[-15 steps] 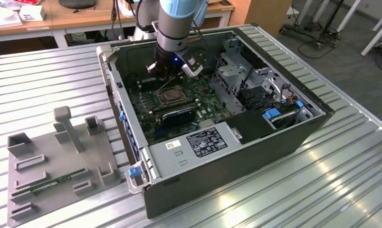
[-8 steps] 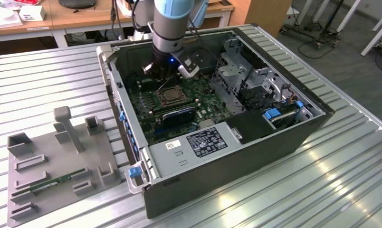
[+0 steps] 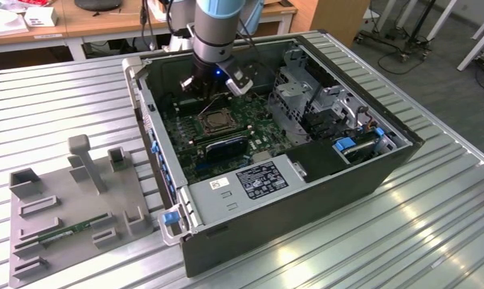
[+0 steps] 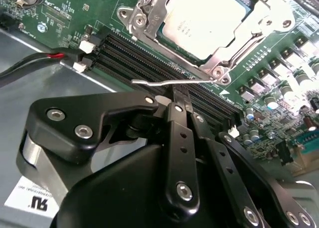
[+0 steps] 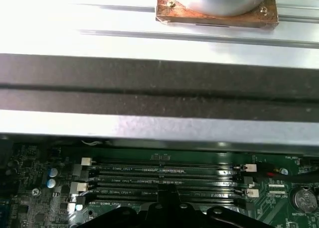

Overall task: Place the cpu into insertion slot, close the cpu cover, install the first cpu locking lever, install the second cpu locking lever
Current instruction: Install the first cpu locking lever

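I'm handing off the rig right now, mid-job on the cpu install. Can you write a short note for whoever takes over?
The gripper is shut, with its tips at a thin silver locking lever beside the memory slots. It does not pinch the lever.
The cpu sits in the insertion slot.
The cpu cover is down, framing the cpu.
Done: cpu placed, cover closed.
Left: this lever stands clear of the socket and seems unlatched. The other lever's state cannot be judged.
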Controlling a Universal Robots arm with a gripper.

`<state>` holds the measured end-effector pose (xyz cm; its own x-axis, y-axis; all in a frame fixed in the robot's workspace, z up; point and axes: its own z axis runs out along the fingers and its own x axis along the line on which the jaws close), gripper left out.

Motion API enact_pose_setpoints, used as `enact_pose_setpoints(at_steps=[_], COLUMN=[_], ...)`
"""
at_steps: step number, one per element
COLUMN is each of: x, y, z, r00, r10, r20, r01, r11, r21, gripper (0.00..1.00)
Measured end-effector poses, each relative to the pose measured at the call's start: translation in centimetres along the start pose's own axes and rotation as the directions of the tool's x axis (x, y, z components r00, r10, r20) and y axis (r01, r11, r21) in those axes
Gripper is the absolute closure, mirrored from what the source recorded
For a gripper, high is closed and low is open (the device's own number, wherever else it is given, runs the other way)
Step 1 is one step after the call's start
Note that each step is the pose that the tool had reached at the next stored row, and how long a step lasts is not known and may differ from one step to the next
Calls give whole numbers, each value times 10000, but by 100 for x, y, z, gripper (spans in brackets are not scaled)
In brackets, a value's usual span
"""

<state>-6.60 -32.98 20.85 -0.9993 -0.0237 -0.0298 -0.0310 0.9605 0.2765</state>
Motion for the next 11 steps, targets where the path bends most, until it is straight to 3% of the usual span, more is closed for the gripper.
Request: enact_pose_setpoints(at_steps=[11], x=[-46], y=[20], z=[-90], r00=[10000], r10=[0], r20=[0], r01=[0], r11=[10000], r21=[1], gripper=[89])
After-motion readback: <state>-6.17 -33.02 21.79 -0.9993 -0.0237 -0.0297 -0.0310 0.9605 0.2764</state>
